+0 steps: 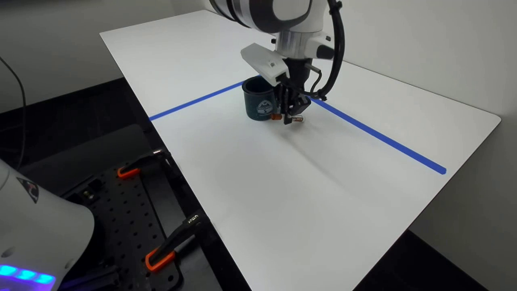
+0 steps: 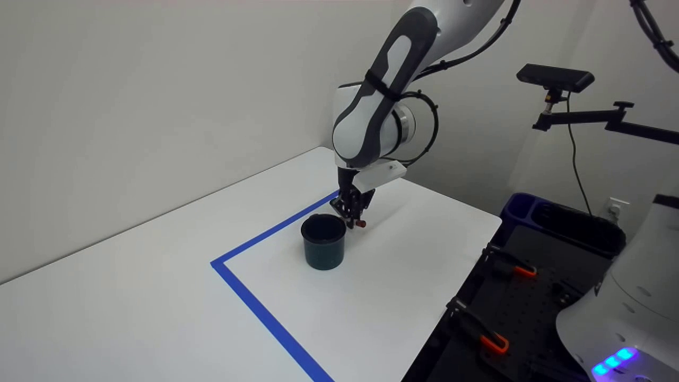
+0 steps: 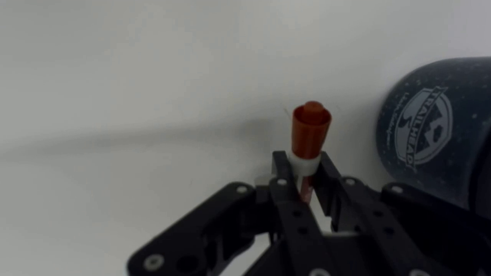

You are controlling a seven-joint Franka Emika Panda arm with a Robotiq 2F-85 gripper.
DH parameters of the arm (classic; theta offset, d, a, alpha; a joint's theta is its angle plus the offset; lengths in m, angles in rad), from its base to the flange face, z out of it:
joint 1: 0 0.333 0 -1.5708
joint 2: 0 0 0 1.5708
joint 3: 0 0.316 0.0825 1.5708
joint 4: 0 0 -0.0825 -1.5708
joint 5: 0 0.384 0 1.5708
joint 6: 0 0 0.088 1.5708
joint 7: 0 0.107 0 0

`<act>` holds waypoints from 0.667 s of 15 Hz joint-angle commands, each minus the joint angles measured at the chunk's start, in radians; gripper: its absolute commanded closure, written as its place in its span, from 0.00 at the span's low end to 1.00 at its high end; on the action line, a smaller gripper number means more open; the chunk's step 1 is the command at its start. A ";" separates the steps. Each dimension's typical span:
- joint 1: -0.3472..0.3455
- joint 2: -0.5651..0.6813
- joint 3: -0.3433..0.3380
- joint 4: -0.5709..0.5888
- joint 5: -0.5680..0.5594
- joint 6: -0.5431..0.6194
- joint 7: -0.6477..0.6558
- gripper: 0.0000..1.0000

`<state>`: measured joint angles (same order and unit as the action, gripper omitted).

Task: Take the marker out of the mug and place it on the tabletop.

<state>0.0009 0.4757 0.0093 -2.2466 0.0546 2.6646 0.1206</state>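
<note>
End effector (image 3: 305, 163): fingertips nearly together, narrow gap filled by the marker (image 3: 310, 134); one fingertip each side of its white band, firm hold; pointing down at the counter (image 1: 307, 194)

Marker: outside the mug (image 1: 258, 101), just beside it, strip of white surface between the two in wrist view; reddish-orange end with a small nub juts past the fingertips, remainder runs back between the fingers, partly hidden; roughly level in an exterior view; touching the counter or not, cannot tell

Mug: dark blue-green, upright, mouth up, inside too dark to read; pale badge (image 3: 424, 128) on its side, TRAILHEAD legible

Counter: white, flat, soft shadow stretching away from the marker

Blue tape (image 2: 263, 313): two strips meeting at a corner, mug and marker within the angle

Arm (image 2: 366, 127): white and grey, bent over the counter, black cable (image 1: 338, 48) looped by the wrist

Base (image 1: 40, 226): white, off the counter's edge, row of bluish lights (image 1: 26, 275)

Clamps (image 1: 177, 237): two, black and orange, on a black perforated plate (image 1: 129, 220)

Far side: black camera (image 2: 554, 78) on a bracket, dark blue bin (image 2: 520, 207) below
</note>
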 commanded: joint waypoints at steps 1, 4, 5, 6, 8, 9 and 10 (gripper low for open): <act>-0.024 0.014 0.022 -0.001 0.034 -0.012 -0.054 0.49; -0.024 0.020 0.016 -0.001 0.032 -0.012 -0.053 0.26; -0.024 0.017 0.013 -0.001 0.030 -0.012 -0.049 0.19; -0.022 0.012 0.009 -0.002 0.025 -0.013 -0.045 0.11; -0.013 -0.006 -0.006 0.000 0.010 -0.027 -0.032 0.01; -0.009 -0.020 -0.014 0.001 0.003 -0.039 -0.025 0.00; -0.007 -0.032 -0.020 0.002 -0.001 -0.046 -0.022 0.00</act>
<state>-0.0172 0.5013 0.0070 -2.2369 0.0623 2.6625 0.0963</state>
